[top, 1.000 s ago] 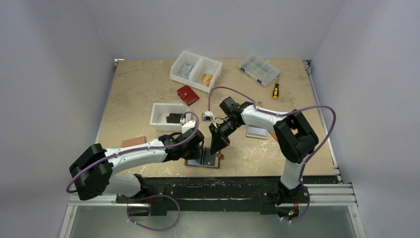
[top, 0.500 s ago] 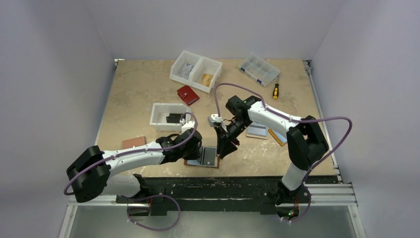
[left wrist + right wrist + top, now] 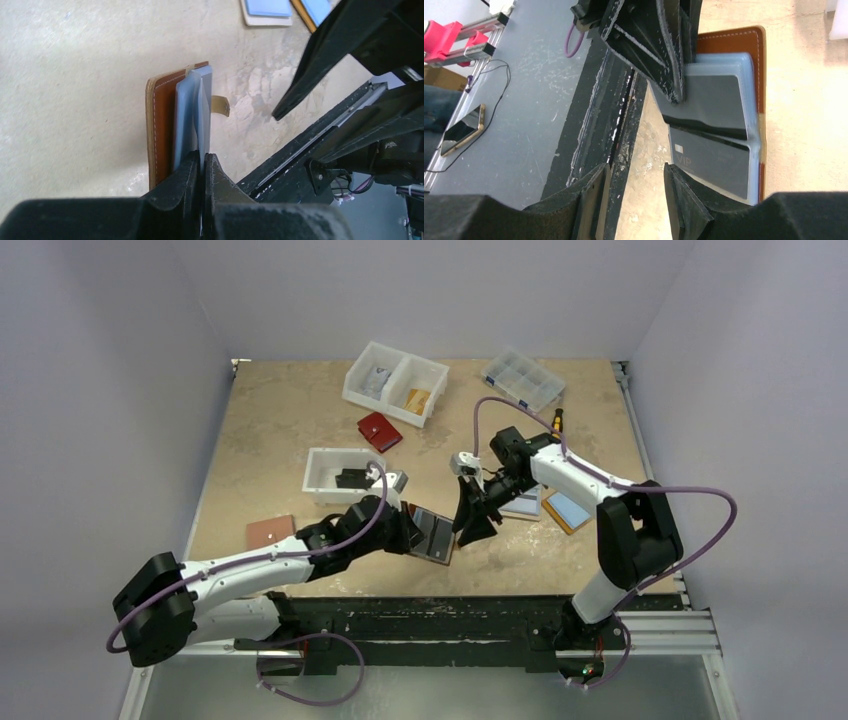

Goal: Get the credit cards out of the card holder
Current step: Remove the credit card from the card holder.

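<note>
The card holder [image 3: 432, 536] is held up, open, near the table's front edge, brown leather outside [image 3: 161, 117] with light-blue sleeves and a snap tab [image 3: 220, 105]. My left gripper [image 3: 407, 530] is shut on one light-blue sleeve of the holder, jaws pressed together [image 3: 202, 158]. In the right wrist view the holder [image 3: 734, 44] shows two dark credit cards in its sleeves, the upper one [image 3: 711, 100] bent up by the left fingers [image 3: 666, 55] and the lower one [image 3: 716, 162] marked VIP. My right gripper [image 3: 476, 522] is open and empty [image 3: 636, 197], just right of the holder.
A red wallet [image 3: 379, 431], a two-part white bin [image 3: 396, 383] and a small white bin [image 3: 335, 476] sit behind. A clear organizer [image 3: 521, 380] and screwdriver [image 3: 556, 423] are at the back right. Two blue-panel holders [image 3: 567, 510] lie right; a brown flat piece [image 3: 270, 531] lies left.
My left gripper has carried the card holder away from the front edge, up and to the right. My right gripper has drawn back to the right, off the holder.
</note>
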### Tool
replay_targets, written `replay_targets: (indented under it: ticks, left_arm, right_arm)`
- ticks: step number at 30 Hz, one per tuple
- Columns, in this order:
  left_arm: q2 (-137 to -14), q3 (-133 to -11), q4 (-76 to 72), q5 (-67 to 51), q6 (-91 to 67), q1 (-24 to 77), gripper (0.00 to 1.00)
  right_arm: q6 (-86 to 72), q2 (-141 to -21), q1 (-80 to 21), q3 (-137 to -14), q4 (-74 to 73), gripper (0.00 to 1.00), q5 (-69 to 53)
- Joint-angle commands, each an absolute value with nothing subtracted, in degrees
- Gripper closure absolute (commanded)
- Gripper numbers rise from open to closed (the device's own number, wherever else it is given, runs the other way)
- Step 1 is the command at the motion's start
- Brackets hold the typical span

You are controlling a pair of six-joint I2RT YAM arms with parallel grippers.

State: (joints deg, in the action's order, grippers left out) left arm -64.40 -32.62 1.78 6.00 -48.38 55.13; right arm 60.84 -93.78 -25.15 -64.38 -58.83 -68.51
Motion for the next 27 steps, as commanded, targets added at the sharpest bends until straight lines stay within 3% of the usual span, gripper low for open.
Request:
replay_targets:
  ticks: [1, 27]
  left_arm:
    - [-66.01, -35.86, -6.31, 3.05, -43.63, 54.86, 1.0]
    - [-66.36, -32.87, -20.9, -1.08, -42.81, 55.45, 1.0]
  right_arm:
    - [54.17, -93.31, -24.98, -63.88, -53.21, 0.49, -72.88]
    - [45.73, -99.95, -18.81, -64.96, -50.82, 0.5, -81.22]
